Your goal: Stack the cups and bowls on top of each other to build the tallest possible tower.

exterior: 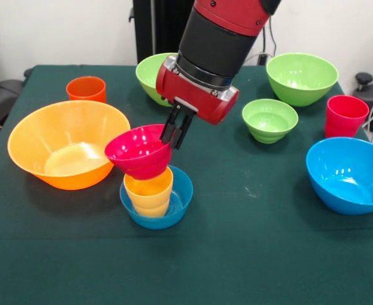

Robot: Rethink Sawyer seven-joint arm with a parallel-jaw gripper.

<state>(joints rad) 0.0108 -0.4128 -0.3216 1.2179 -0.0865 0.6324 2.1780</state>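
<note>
You are looking at the jaws (177, 131) pinching the rim of the small red bowl (138, 151), which is tilting on top of the yellow cup (149, 194). That cup is standing inside the small blue bowl (157, 198) near the middle of the counter (250, 254). The very wide orange bowl (67, 151) is sitting just beside this stack, with the orange cup (86, 89) behind it. The big blue bowl (349, 174), red cup (345, 115), small green bowl (269, 119) and two big green bowls (302, 77) are resting well apart.
</note>
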